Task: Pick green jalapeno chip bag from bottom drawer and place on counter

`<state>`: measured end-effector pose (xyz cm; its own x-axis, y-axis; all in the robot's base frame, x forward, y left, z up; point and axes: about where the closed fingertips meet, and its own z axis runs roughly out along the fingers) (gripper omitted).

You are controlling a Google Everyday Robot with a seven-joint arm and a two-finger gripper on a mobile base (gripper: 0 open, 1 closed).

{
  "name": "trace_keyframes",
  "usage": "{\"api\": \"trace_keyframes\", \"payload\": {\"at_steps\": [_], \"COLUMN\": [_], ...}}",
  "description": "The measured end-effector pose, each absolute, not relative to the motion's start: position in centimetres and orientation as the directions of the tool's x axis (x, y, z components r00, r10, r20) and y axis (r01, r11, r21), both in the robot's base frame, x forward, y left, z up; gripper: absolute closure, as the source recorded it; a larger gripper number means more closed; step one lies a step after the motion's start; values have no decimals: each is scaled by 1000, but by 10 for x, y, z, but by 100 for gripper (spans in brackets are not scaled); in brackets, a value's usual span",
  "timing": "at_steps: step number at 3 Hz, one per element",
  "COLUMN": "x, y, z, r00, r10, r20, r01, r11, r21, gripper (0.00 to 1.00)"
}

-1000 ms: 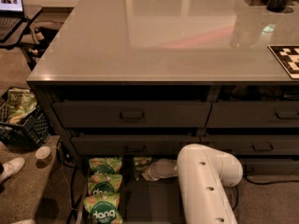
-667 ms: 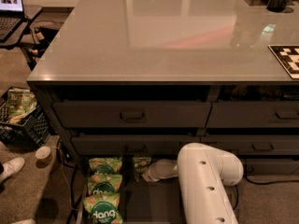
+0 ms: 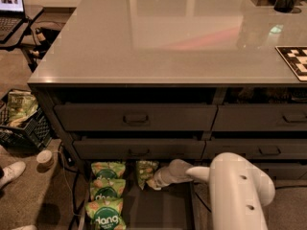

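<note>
Item, nearest: white arm [image 3: 240, 190], reaching left into the bottom drawer [image 3: 158, 212]. Gripper [image 3: 155, 180] rests against the green jalapeno chip bag [image 3: 145, 170], which lies at the drawer's rear; whether it grips cannot be told. Change over the last second: gripper slightly higher and shifted, so the pickup looks under way. Beside: dang bags [image 3: 106, 198]. Above: bench [image 3: 172, 37], glossy grey, with a checkered board [image 3: 293, 61] at its right edge. Floor, left: crate [image 3: 21, 126].

Glossy smooth counter [image 3: 182, 37]; crinkly bag [image 3: 144, 169] nr matt tool [image 3: 155, 181].
</note>
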<state>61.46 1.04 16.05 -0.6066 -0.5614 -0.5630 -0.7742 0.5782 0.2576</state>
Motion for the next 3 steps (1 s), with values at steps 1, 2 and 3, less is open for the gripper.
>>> {"api": "trace_keyframes", "payload": {"at_steps": [1, 2, 3], "x": [598, 584, 566], "y": [6, -3, -17], "z": [181, 202, 221], "r00": [-608, -600, -600], "r10": [-551, -546, -544], "r20": [-572, -586, -586], "r01": [-782, -789, -788], "r11": [542, 525, 531], "r21": [309, 318, 313], "gripper": [100, 100, 100]}}
